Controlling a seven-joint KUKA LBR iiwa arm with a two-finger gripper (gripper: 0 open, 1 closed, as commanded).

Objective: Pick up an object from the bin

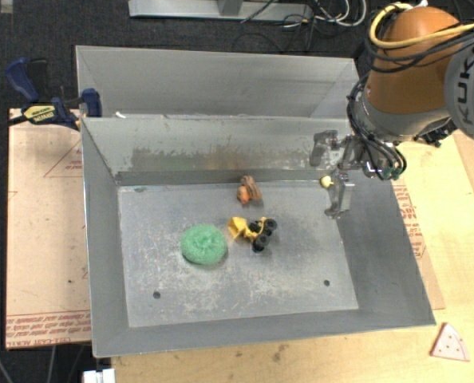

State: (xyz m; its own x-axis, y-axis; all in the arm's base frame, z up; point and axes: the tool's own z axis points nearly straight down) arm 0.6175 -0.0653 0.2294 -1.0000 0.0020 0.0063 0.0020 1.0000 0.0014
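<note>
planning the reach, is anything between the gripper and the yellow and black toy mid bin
Nothing visible. Bare bin floor separates the gripper from the yellow and black toy. The brown piece lies nearer the back wall; the green pad lies beyond the toy.

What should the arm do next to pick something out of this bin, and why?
Probably shift the gripper toward the view's left, over the yellow and black toy. It hangs over bare floor of the bin near the right wall, with a small yellow object at its fingers. The other things lie mid-bin: the toy, a green round scrubber beside it, and a small orange-brown piece by the back wall.
</note>
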